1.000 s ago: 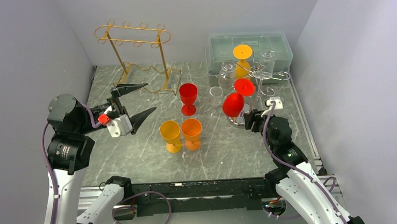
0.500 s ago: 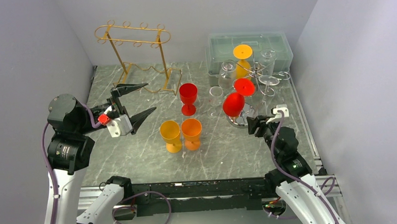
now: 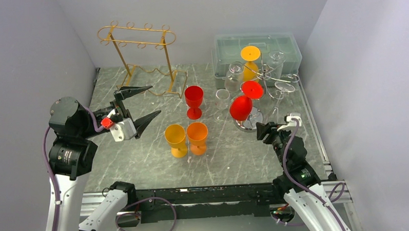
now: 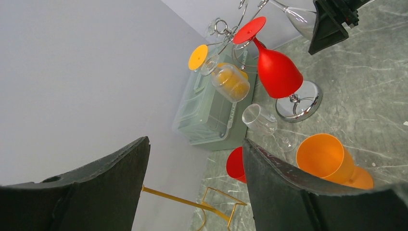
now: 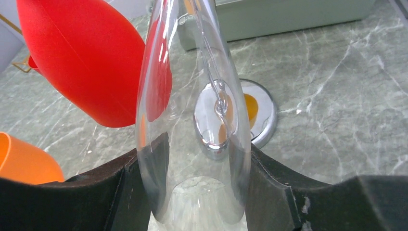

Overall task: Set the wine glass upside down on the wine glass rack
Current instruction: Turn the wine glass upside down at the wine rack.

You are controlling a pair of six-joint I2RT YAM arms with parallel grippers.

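Where the bare marble table (image 3: 229,161) lay open along the near edge, the right gripper (image 3: 263,129) clamped the clear wine glass (image 5: 192,96) by its bowl, just beside the chrome rack (image 3: 255,118). The left gripper (image 3: 154,100) hung with its jaws spread wide. Farthest back sat a lidded translucent box (image 3: 279,46), contents unclear.

I saw a pale green lidded plastic box (image 3: 231,45); the grey marbled table (image 3: 152,158) stretched before it, a white wall (image 3: 199,18) behind.
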